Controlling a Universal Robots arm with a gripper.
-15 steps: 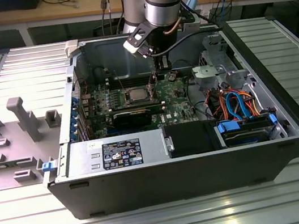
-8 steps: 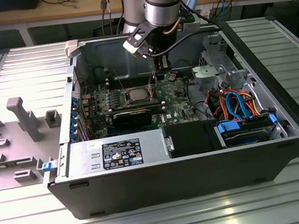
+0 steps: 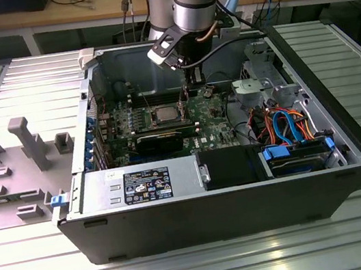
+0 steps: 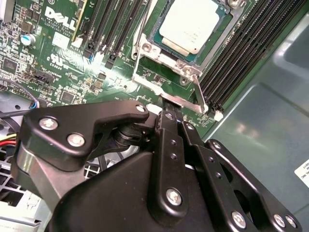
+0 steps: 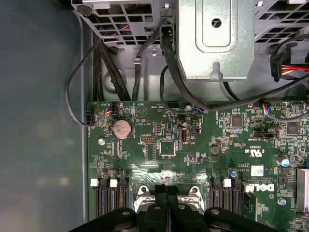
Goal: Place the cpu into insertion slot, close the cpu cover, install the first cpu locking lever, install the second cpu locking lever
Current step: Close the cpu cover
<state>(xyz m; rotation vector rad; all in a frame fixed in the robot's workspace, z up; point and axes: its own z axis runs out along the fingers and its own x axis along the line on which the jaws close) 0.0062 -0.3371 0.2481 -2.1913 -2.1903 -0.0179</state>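
Observation:
The cpu (image 4: 187, 25) with its silvery top lies flat in the insertion slot (image 4: 219, 19) on the green motherboard (image 4: 63, 63). The silver cpu cover (image 4: 164, 54) stands open at the chip's side. A thin metal locking lever (image 4: 198, 94) stands off the socket's corner, and a second lever (image 4: 139, 46) runs along the neighbouring side. My gripper (image 4: 166, 115) is shut, its black fingertips (image 5: 161, 192) pressed together just beside the socket's edge, close to the cover's tab. In the exterior view the gripper (image 3: 194, 85) hangs right of the cpu (image 3: 165, 114).
Long black memory slots (image 4: 241, 53) flank the socket on both sides. The metal drive cage (image 3: 262, 83) and bundled cables (image 3: 290, 127) stand at the exterior view's right, the power supply (image 3: 140, 183) at the front. The case wall (image 4: 260, 116) is close by.

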